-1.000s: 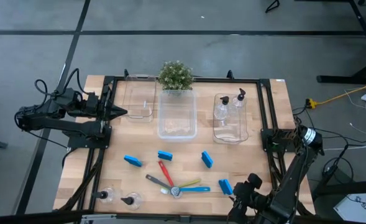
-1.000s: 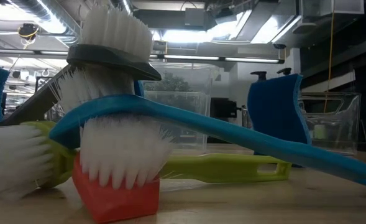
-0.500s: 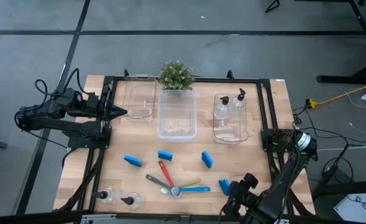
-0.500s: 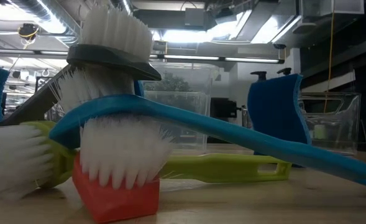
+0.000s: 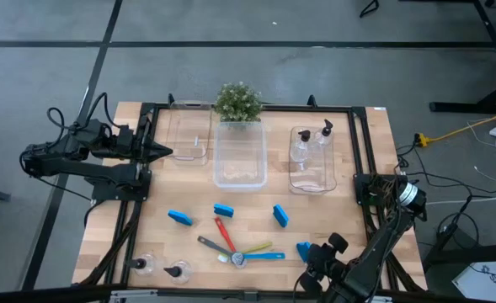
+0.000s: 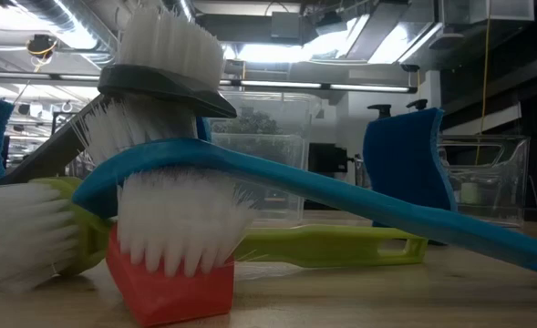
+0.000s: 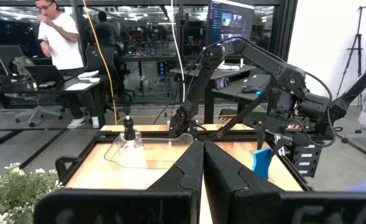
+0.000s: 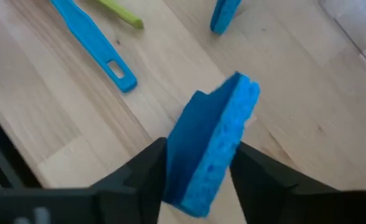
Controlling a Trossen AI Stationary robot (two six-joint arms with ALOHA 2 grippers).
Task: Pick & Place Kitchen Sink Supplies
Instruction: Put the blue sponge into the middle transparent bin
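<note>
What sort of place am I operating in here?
Probably a robotics lab or open workshop, not a kitchen: a wooden table on a grey concrete floor, desks and a monitor behind, and a person nearby.

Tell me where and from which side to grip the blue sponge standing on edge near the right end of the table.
Grip the small blue rectangular sponge across its two broad flat faces, coming down from above. It stands on its narrow edge on the wooden table, so the faces are exposed and the thin width fits between the jaws. The right gripper is already straddling it that way, jaws either side.
</note>
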